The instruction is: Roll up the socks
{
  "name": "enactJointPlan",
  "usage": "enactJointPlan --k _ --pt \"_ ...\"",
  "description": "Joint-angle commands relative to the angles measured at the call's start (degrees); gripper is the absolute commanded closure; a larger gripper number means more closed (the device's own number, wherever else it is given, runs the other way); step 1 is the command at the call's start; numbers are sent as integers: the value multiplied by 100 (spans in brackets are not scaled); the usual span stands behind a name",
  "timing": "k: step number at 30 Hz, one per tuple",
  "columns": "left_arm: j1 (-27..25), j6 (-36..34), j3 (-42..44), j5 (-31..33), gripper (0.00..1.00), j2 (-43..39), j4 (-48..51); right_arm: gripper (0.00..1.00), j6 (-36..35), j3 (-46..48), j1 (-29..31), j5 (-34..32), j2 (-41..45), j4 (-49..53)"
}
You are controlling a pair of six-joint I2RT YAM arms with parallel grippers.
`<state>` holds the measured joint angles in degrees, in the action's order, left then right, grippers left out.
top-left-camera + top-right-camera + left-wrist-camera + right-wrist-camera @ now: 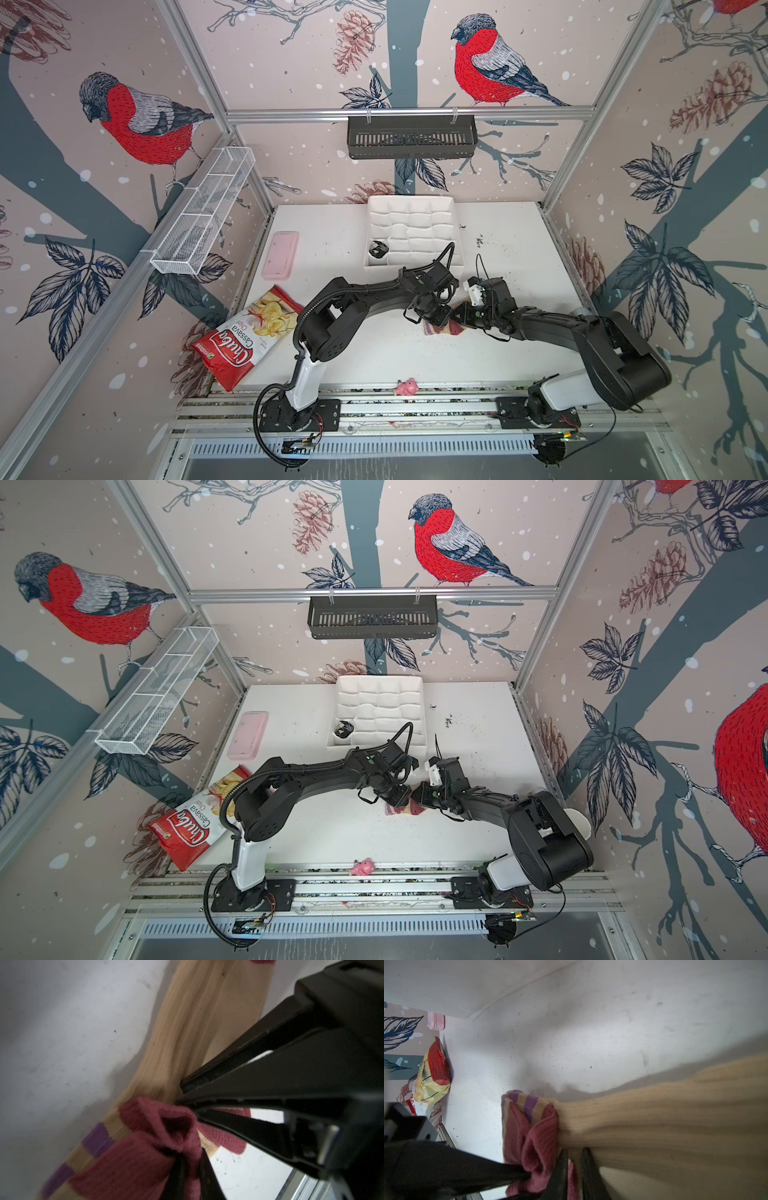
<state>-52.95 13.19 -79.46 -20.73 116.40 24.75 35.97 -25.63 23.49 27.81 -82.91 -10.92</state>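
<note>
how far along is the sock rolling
Done: what looks like a dark rolled sock sits in the white tray. In hand: the left gripper and right gripper both pinch the tan sock at its maroon end, which is bunched over; the rest is unrolled. Left: roll up the whole tan length.
</note>
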Motion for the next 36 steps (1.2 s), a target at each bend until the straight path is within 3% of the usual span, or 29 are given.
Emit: enactJointPlan --k 1,6,16,30,36 --pt "-5 8 85 -201 79 76 -54 82 -28 36 -43 40 86 79" --pt "26 65 262 -282 65 16 -235 80 -28 40 -121 23 463 218" --pt "197 164 676 -734 60 -493 -783 79 -96 -103 -123 -40 1018 442" --pt "466 527 1324 -1833 58 -1106 -1986 83 -191 -395 479 -25 755 390" --pt "804 915 1835 -1464 65 -1529 -2305 83 -302 -677 706 -81 663 586"
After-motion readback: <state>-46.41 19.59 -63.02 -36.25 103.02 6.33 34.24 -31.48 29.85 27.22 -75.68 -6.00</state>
